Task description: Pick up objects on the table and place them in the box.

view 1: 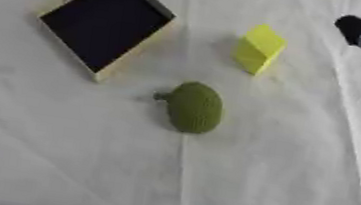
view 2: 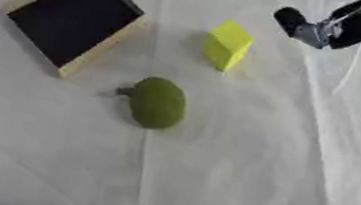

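White cloth-covered table [view 1: 278, 189], creased lengthwise, carries everything. Largest item: the shallow rectangular box with pale wooden walls and a dark inside [view 1: 105, 22], lying askew near the far left corner; nothing inside it that I can see. Next: the olive-green knitted oval toy with a short stem [view 1: 193, 107], on the cloth about mid-table, stem toward the left edge, well apart from the box. Then the yellow cube-like block [view 1: 258, 49], beyond the toy and toward the far edge, between box and my arm.

My right hand [view 2: 294, 20] comes in at the far right corner, above the cloth, touching nothing. Only a dark rounded end and a silver joint show, so I cannot tell whether the fingers are spread or closed. Left hand not visible in either view.

Judgement: no object placed yet; block is nearest my hand (likely first pick).

Risks:
- Block sits tipped on an edge or face I cannot resolve; a glancing touch could roll it away.
- Soft toy may squash and slip out.
- Cloth folds could snag fingertips and drag objects.
- Box wall is low; a bump could shift it.
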Available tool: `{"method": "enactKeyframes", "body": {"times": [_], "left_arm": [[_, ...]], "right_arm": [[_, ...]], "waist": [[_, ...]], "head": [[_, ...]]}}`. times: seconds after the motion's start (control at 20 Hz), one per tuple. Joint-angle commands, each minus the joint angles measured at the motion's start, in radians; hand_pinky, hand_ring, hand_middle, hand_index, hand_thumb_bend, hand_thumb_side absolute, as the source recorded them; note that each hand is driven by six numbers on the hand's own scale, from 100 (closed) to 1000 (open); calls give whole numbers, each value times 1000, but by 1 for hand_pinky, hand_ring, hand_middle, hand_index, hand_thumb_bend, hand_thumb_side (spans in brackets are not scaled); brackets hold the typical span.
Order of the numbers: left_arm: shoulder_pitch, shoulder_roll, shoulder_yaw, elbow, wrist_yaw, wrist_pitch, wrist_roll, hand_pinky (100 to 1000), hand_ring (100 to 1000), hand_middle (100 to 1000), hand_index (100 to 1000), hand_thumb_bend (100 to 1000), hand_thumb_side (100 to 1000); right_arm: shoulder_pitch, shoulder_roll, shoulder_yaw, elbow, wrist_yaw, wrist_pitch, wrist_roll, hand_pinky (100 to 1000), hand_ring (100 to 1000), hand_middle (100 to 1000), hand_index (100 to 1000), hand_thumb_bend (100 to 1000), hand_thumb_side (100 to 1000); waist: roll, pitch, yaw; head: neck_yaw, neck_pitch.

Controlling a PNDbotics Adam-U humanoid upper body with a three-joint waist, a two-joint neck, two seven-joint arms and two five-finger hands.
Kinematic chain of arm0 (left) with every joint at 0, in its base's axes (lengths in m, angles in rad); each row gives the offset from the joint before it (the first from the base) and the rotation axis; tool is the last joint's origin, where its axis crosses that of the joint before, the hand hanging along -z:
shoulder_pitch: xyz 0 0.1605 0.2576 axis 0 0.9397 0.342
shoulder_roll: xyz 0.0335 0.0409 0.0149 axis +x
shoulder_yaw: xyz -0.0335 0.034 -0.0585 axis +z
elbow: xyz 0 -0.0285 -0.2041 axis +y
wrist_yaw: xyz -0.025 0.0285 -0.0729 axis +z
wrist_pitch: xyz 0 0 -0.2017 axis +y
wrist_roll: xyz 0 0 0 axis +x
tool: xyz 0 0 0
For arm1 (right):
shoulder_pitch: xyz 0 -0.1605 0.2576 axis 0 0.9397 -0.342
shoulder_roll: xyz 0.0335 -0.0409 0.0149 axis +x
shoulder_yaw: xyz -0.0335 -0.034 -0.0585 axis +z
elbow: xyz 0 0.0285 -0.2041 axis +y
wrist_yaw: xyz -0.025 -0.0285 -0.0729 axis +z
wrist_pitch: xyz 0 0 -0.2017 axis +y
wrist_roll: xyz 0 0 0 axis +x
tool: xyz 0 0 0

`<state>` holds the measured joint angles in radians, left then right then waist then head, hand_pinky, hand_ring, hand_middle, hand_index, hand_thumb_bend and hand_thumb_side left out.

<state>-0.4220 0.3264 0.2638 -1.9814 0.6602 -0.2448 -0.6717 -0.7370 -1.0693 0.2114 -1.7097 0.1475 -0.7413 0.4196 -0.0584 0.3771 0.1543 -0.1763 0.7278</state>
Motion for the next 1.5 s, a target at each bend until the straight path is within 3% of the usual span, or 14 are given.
{"method": "enactKeyframes", "body": {"times": [0.05,0.35,0.4,0.45,0.6,0.95,1.5], "left_arm": [[-12,29,-2,-19,1,0,-8,835,630,664,806,100,630],[-16,32,-4,-19,4,1,-13,834,629,662,806,100,634],[-17,33,-4,-19,4,1,-13,834,630,663,806,100,637],[-18,34,-5,-19,5,1,-13,834,630,663,806,100,633],[-33,41,-13,-19,8,0,-16,834,632,665,806,100,649],[-102,60,-64,-7,23,-27,-34,833,638,670,807,100,672],[-114,56,-73,-1,28,-32,-47,833,638,670,807,100,672]], "right_arm": [[-34,-22,14,30,25,-91,89,938,957,859,949,100,331],[-85,16,56,122,45,-128,153,945,961,868,953,100,344],[-91,22,61,135,46,-136,164,946,962,870,956,100,306],[-96,29,66,147,46,-144,175,947,962,874,961,100,344],[-111,47,81,190,47,-162,208,948,962,877,965,100,339],[-156,95,123,288,52,-166,273,949,962,894,967,100,350],[-184,160,158,376,90,-166,331,955,965,895,964,100,338]], "waist": [[1,-17,2],[0,-13,7],[0,-13,7],[-1,-12,8],[-3,-9,8],[-3,-7,6],[1,-7,5]], "head": [[-9,-13],[-16,-22],[-17,-25],[-17,-29],[-22,-37],[-17,-37],[-18,-37]]}}
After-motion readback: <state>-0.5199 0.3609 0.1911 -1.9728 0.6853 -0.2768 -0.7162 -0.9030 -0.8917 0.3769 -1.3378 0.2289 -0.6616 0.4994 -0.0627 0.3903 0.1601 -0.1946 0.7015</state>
